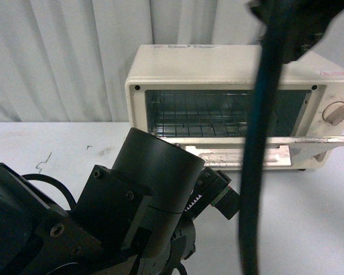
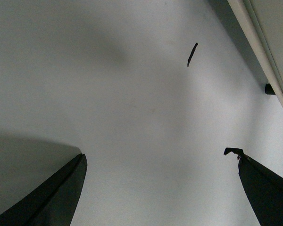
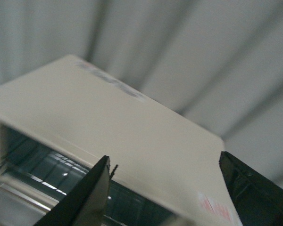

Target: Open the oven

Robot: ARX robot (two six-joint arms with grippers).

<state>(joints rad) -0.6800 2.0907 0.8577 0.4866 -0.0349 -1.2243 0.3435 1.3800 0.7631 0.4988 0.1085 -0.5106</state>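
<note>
1. Standing toward the back of the white table (image 1: 40, 149), against a pale pleated curtain (image 1: 63, 57), the oven (image 1: 229, 74) faced the robot squarely. I guessed it was put there so either arm could get at its front.
2. Its drop-down door (image 1: 241, 150) lay roughly level, jutting out over the table from the bottom of the opening. To my eye the job was as good as done.
3. With the door down, the wire rack (image 1: 206, 114) showed inside as a thin metal grid against the dark cavity.
4. The body was boxy and cream-white, smooth-painted with softened corners. A round beige knob (image 1: 336, 113) sat on the right of the front panel.
5. The right gripper (image 3: 164, 157) hovered near the oven's flat top with its claw spread wide and holding nothing. I took that height as a way of keeping clear of the door.
6. The left gripper (image 2: 156, 153) hung low over the table just beside the oven, also wide and empty. Its dark tapering fingers framed bare matt tabletop, a small dark mark (image 2: 192, 54) and one black oven foot (image 2: 270, 89).
7. The left arm (image 1: 155, 166), all matt black cylinders and brackets, bulked in the foreground. A dark cable (image 1: 258, 143) hung across the oven's front from the right arm (image 1: 298, 23).
</note>
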